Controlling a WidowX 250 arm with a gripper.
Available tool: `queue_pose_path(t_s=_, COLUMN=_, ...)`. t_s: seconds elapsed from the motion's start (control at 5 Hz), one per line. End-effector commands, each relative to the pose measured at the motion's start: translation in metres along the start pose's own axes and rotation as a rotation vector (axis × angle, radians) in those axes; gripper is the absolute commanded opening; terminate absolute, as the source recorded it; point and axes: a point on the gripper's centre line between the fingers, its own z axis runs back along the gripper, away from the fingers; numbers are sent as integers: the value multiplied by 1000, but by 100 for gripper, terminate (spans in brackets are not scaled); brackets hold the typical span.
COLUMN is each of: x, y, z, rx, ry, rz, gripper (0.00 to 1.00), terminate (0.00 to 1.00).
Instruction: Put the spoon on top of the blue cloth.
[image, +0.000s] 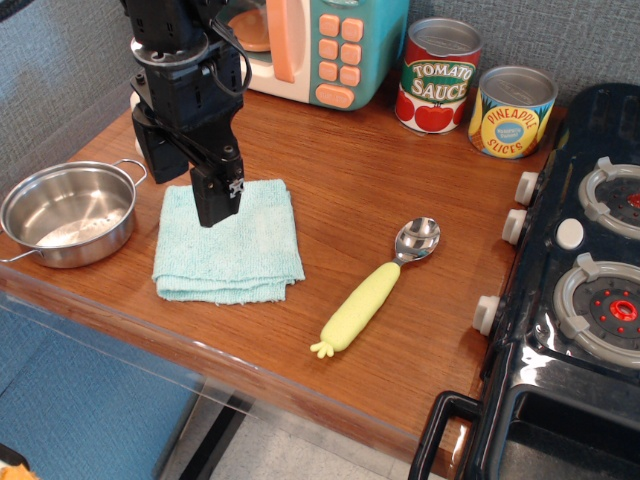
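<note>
The spoon (378, 285) lies flat on the wooden counter, its shiny silver bowl pointing to the back right and its pale yellow-green handle to the front left. The blue cloth (230, 245) lies folded on the counter left of the spoon, a hand's width away. My gripper (215, 200) hangs over the cloth's back edge with its dark fingers pointing down, well above the fabric. It holds nothing. The fingers stand wide apart, with a gap between them.
A steel pot (68, 212) stands left of the cloth. A toy microwave (320, 45), a tomato sauce can (438, 78) and a pineapple can (511, 112) stand at the back. A black toy stove (585, 280) borders the right side. The counter's front edge is near.
</note>
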Motion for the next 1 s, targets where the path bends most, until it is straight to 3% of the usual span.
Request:
queue_pose_path(t_s=0.0, x=0, y=0, z=0, rx=0, ry=0, rz=0, gripper=100, terminate=0)
queue_pose_path(t_s=0.4, x=39, y=-74, z=-11, rx=-6, ry=34, rz=-152, gripper=100, terminate=0)
queue_pose_path(t_s=0.6, x=53, y=-107, z=-15, rx=-31, ry=30, rz=-144, gripper=100, terminate=0)
queue_pose_path(t_s=0.8, x=60, y=-133, z=-38, rx=-42, ry=66, rz=-87, gripper=100, terminate=0)
